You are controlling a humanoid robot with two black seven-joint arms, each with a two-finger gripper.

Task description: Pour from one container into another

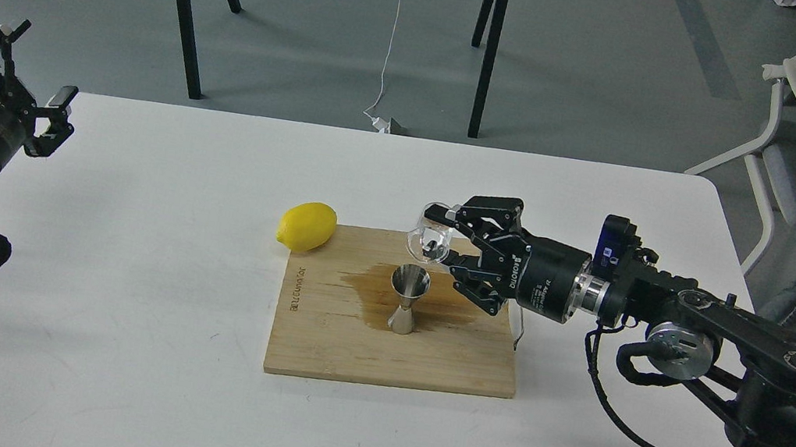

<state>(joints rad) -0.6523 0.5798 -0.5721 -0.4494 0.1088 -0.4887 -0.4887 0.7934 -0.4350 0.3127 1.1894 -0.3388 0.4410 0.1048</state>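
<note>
White table (112,339) fills the near part of the view, and a wooden board (347,350) lies flat on it. On the board stands the steel jigger (408,300), upright, shiny, and shaped like two cones joined at a thin waist. It sits just under and a bit to the left of the right gripper (446,245). That gripper pinches the glass cup (429,242) between its black fingers, holding it up in the air. The cup is clear and round, and it is tipped over on its side, with its low edge hanging right above the open top of the jigger. Cup and jigger are very near, but I cannot tell if they touch. A dark wet patch (387,293) spreads on the board around the foot of the jigger and under the gripper. A yellow lemon (307,226) lies at the far left corner of the board, well to the left of the right gripper and apart from the jigger. Far off at the left edge of the table, the left gripper (21,80) hangs in the air with its fingers spread wide and nothing between them. It is well apart from the cup, the jigger and the board.
</note>
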